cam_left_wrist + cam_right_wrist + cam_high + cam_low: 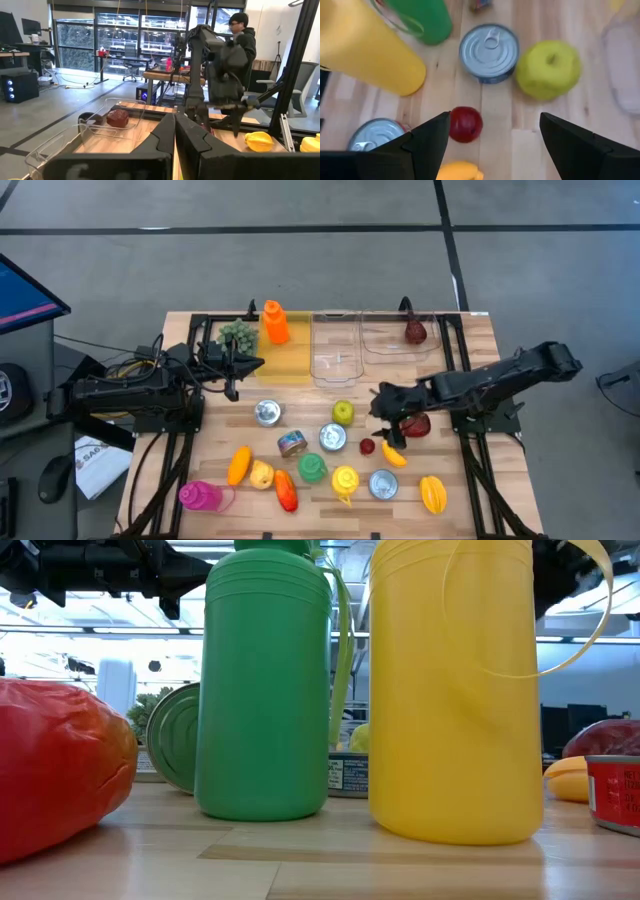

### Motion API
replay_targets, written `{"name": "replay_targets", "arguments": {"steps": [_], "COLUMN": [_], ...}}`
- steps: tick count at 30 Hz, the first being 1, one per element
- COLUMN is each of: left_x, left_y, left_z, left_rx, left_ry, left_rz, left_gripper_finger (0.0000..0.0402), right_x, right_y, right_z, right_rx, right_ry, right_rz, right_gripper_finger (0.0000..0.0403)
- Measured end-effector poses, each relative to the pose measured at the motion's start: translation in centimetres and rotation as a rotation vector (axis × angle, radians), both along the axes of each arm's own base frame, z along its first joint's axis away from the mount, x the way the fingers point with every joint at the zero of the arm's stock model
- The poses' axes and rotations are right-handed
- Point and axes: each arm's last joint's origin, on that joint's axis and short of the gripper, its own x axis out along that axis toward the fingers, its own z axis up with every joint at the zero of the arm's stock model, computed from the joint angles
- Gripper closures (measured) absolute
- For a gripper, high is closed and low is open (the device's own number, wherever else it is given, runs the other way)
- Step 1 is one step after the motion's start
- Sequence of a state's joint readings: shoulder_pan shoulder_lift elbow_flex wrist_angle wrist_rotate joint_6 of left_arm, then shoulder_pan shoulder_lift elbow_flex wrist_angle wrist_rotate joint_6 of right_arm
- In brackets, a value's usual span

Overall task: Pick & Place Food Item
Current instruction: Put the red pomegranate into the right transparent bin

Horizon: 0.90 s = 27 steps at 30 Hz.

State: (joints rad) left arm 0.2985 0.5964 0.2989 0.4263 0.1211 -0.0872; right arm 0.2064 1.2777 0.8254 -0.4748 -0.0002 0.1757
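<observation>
Red fruit (465, 124) shows between the right arm's spread fingers (427, 142); the low view hides it.

Right pincer (385, 428) hangs spread wide over mid-table; left pincer (232, 367) closed.

small red round fruit (465, 124), glossy, resting on the wooden tabletop; green apple (548, 69) at its 2 o'clock, silver can (488, 52) at 12, yellow fruit (460, 171) at 6.
</observation>
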Motion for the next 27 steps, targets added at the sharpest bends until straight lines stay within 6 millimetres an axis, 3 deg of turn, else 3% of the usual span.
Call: {"name": "replay_targets", "arguments": {"steps": [10, 27], "left_x": [0.0, 0.0], "left_y": [0.0, 0.0], "left_z": [0.0, 0.0], "left_rx": [0.000, 0.000], "left_ry": [0.000, 0.001], "left_rz": [0.000, 0.000], "left_gripper_finger": [0.0401, 0.0401], "right_x": [2.3, 3.3], "right_y": [1.6, 2.6], "right_z": [-4.1, -7.7], "right_rx": [0.010, 0.046], "right_ry": [0.103, 0.225], "right_rz": [0.055, 0.074], "right_gripper_finger": [0.0101, 0.0101]}}
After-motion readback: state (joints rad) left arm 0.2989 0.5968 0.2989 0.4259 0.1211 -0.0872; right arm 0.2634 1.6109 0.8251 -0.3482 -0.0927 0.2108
